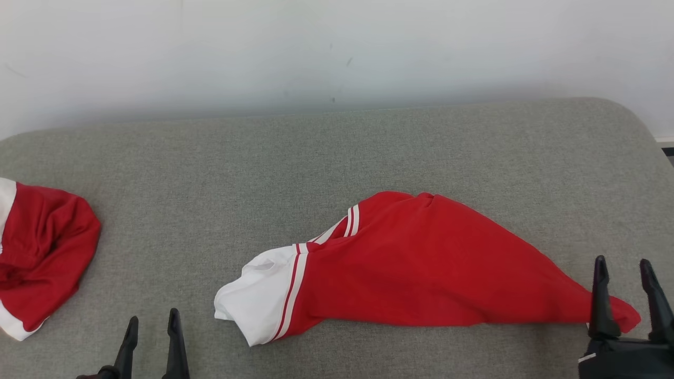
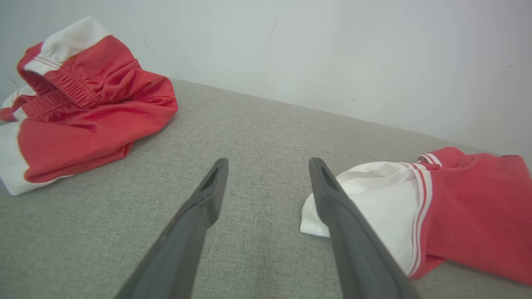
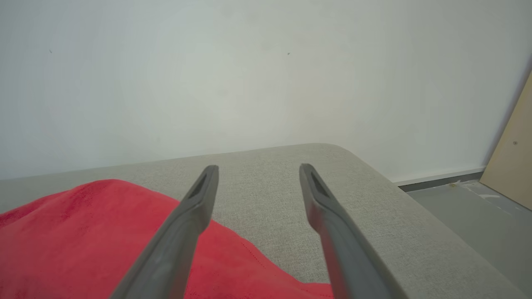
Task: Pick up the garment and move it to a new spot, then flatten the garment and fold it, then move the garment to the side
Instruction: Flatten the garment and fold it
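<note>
The garment [image 1: 421, 263] is red with white trim and lies crumpled across the middle of the grey bed, its white end [image 2: 374, 199] toward the left and a red tip at the right. My right gripper [image 1: 624, 266] stands open at the lower right, its fingers on either side of that red tip [image 3: 104, 232], holding nothing. At the lower left my left gripper [image 1: 152, 321] is open over bare fabric, just left of the garment's white end, as the left wrist view shows [image 2: 266, 166].
A second red and white garment [image 1: 42, 258], with an elastic waistband [image 2: 75, 91], lies bunched at the bed's left edge. The grey bed [image 1: 316, 158] meets a white wall at the back. Its right corner drops to a grey floor [image 3: 469, 211] beside a wooden panel [image 3: 511, 166].
</note>
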{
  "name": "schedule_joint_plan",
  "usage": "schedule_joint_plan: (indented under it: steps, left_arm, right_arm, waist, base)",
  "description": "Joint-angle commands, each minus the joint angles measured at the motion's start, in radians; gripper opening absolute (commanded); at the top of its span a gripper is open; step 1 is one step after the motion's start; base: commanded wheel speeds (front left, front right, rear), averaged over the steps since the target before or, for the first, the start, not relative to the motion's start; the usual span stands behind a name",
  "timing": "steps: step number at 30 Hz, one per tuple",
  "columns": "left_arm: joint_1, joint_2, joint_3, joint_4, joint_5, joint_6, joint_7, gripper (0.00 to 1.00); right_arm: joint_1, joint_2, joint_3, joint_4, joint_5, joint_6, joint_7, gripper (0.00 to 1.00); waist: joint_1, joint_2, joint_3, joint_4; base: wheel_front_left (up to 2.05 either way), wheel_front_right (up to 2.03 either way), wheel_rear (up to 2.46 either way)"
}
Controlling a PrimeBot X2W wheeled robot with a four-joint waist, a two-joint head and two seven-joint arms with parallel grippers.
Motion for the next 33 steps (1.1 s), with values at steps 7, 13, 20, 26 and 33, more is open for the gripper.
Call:
schedule_joint_plan:
  steps: [7, 13, 20, 26, 33]
  left_arm:
    - [-0.033, -0.001, -0.034, 0.037, 0.009, -0.009, -0.003, 1.00]
    - [-0.094, -0.001, -0.099, 0.130, 0.018, -0.017, -0.003, 1.00]
    - [-0.207, 0.010, -0.130, 0.241, 0.043, -0.020, -0.003, 1.00]
    - [-0.305, 0.062, -0.216, 0.342, 0.019, -0.020, -0.003, 1.00]
    - [-0.417, 0.138, -0.378, 0.520, -0.043, -0.019, 0.003, 1.00]
  right_arm:
    - [-0.008, 0.041, 0.051, -0.003, 0.001, -0.002, -0.001, 1.00]
    - [-0.020, 0.065, 0.082, 0.010, 0.006, -0.002, -0.001, 1.00]
    - [-0.033, 0.078, 0.109, 0.022, 0.009, -0.002, -0.001, 1.00]
    - [-0.043, 0.077, 0.113, 0.027, 0.010, -0.002, -0.001, 1.00]
    - [-0.034, 0.079, 0.113, 0.037, 0.016, -0.002, -0.001, 1.00]
  waist:
    - [-0.0001, -0.0001, 0.004, -0.007]
    - [-0.0001, -0.0001, 0.019, -0.019]
    - [-0.0001, -0.0001, 0.045, -0.043]
    - [-0.0001, -0.0001, 0.058, -0.068]
    - [-0.0001, -0.0001, 0.055, -0.095]
  base:
    - [0.00, 0.00, 0.00]
    - [0.00, 0.00, 0.00]
    - [0.00, 0.00, 0.00]
    - [0.00, 0.00, 0.00]
    - [0.00, 0.00, 0.00]
